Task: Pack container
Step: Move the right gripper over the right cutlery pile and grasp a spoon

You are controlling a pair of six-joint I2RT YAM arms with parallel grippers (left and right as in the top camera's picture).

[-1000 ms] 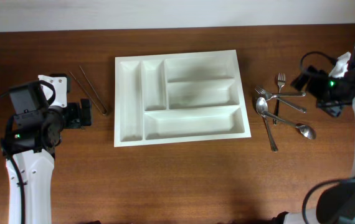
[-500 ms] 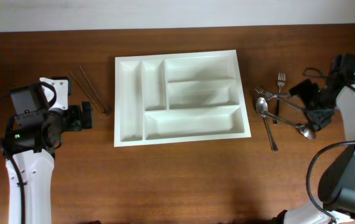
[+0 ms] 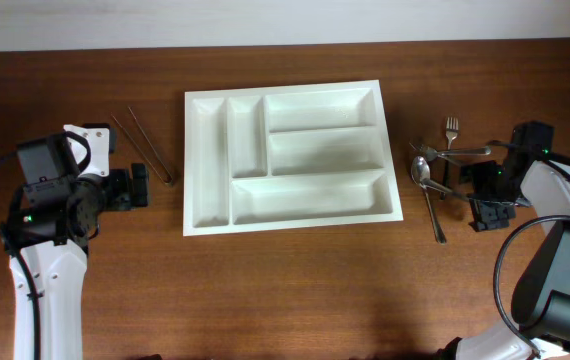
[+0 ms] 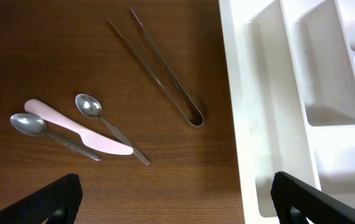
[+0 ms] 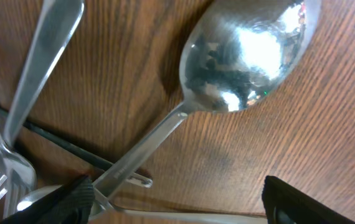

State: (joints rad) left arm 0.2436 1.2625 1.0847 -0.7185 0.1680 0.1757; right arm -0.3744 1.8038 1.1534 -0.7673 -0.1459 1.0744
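Having dropped the right tool (image 5: 184, 200) over the big spoon (image 5: 243, 53) at 3 o'clock of the tray (image 3: 320, 150), holds it spread apart, nothing clamped; left tool (image 4: 180, 202) apart too. Tray central on the worktop (image 3: 285, 290), empty, awaiting a first pick.

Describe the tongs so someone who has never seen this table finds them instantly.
Find the white cutlery tray in the middle of the wooden table and look just off its left edge. The metal tongs lie there on bare wood, set diagonally, with the joined end nearest the tray. Unlike the two small spoons and pink knife further left, they are two long thin arms forming a narrow V.
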